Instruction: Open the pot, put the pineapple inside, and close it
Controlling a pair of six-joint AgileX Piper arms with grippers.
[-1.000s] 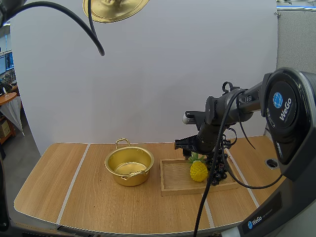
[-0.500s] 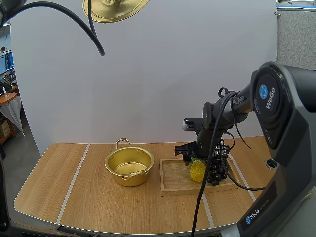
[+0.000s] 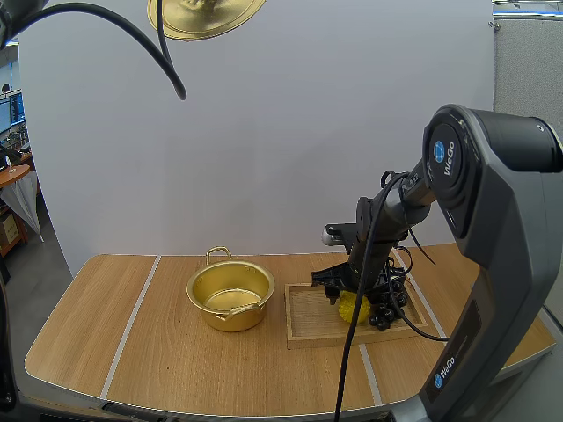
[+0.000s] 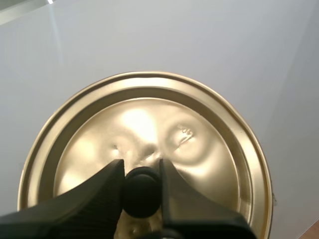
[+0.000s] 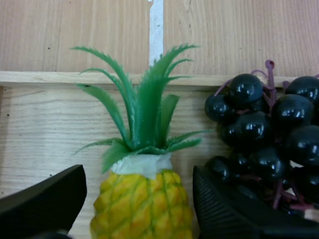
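The golden pot (image 3: 230,297) stands open on the wooden table (image 3: 106,334). Its lid (image 3: 205,13) hangs high above the pot, toward my left arm's side, and the high view catches part of its gold disc. The left wrist view adds the grip. The left gripper (image 4: 140,172) has its two black fingers (image 4: 99,189) pinched on the lid's black knob (image 4: 141,193), one on each side, with the dented gold surface behind.

Just beside the pot, on my right arm's side, lies a wooden tray (image 3: 308,321). The pineapple (image 3: 352,306) is in the tray, in the part farther from the pot. A bunch of dark grapes (image 3: 385,306) sits just beside it, farther still from the pot.

In the high view the right gripper (image 3: 346,288) sits low over the fruit, and the arm hides how far it is spread. The right wrist view shows its fingers (image 5: 45,199) standing wide apart, with the pineapple's yellow body between them. One finger is clear of the skin, with tray wood showing in the gap. The other, ribbed face inward, sits between pineapple and grapes, and I cannot tell whether it touches the fruit. The green leaves point toward the tray's rim.
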